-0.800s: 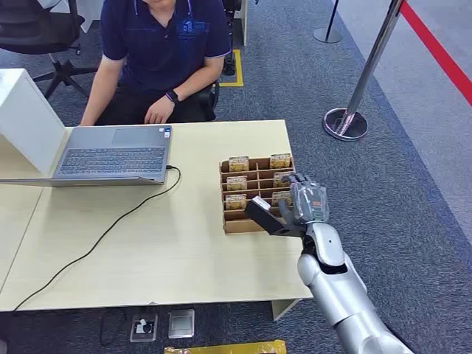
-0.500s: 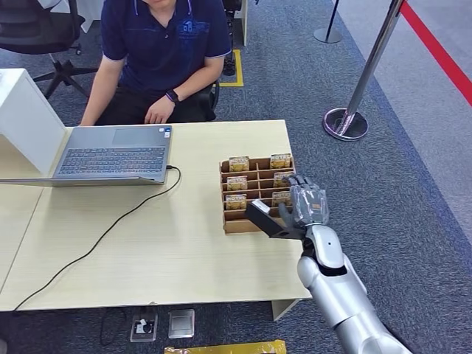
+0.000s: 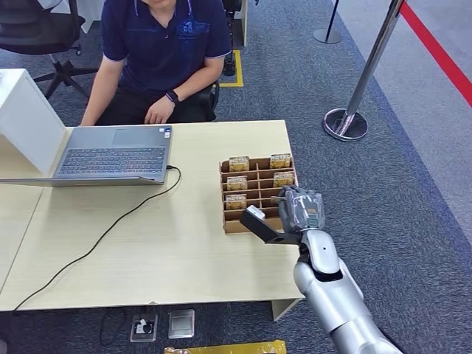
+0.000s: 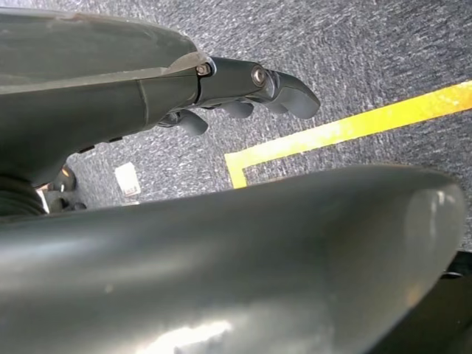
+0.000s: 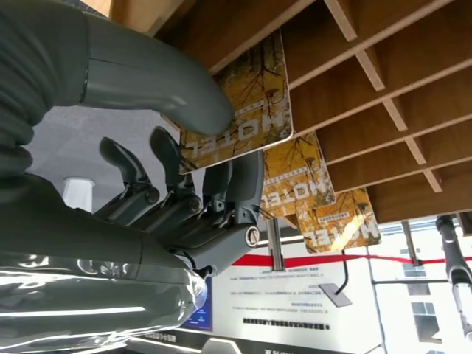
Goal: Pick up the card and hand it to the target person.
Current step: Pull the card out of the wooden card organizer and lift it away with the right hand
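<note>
A brown wooden divided tray [image 3: 234,226] stands near the table's right edge, with yellow hotel cards [image 3: 239,164] upright in its slots. My right hand [image 3: 300,210] is at the tray's front right corner. In the right wrist view the thumb [image 5: 167,81] presses on the face of one yellow card [image 5: 251,110] and the fingers [image 5: 234,184] sit behind it, pinching it at the tray's edge. Two more cards [image 5: 298,181] stand in the slots beyond. My left hand [image 4: 139,96] hangs over the carpet holding nothing, fingers apart. The person [image 3: 161,44] sits behind the table.
A grey laptop [image 3: 111,155] lies open in front of the person, its black cable [image 3: 111,228] running across the tabletop. A white box [image 3: 25,118] stands at the far left. A stanchion base [image 3: 345,124] stands on the carpet to the right.
My right hand has shifted a little left and toward me over the tray's front right slot, and it now covers the card that showed there before.
</note>
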